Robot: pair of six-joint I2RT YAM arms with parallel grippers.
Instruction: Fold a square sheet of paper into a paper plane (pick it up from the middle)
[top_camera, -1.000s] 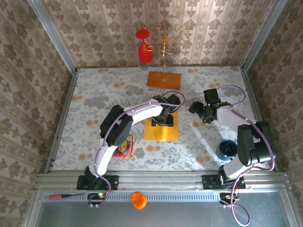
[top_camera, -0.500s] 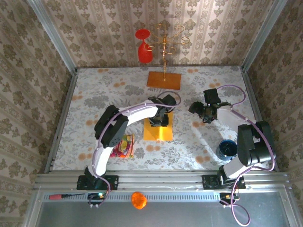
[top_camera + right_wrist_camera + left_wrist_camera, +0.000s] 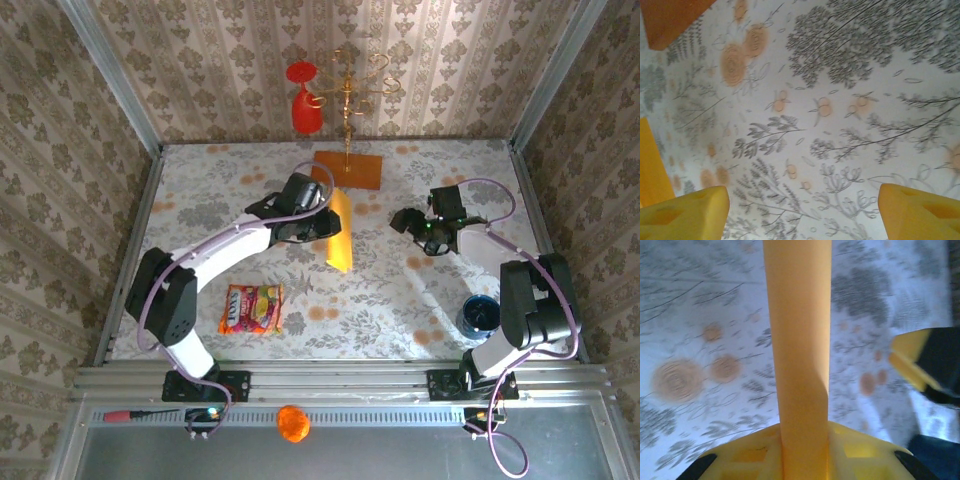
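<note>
Paper (image 3: 341, 235) hung pinched in the left hand (image 3: 322, 226) over the middle of the desk (image 3: 200, 200). It was turned nearly edge-on to the top camera, showing as a narrow yellow-orange strip just in front of the board (image 3: 347, 169). In the left wrist view the paper ran straight out from between the yellow fingers (image 3: 855, 447) clenched on it, with a soft bend along one side. Beside it, apart, the right hand (image 3: 405, 222) hovered released, fingers (image 3: 685, 212) spread wide over bare desk. The packet (image 3: 252, 308) lay near the left arm, and the cup (image 3: 479, 314) stood by the right arm's base.
</note>
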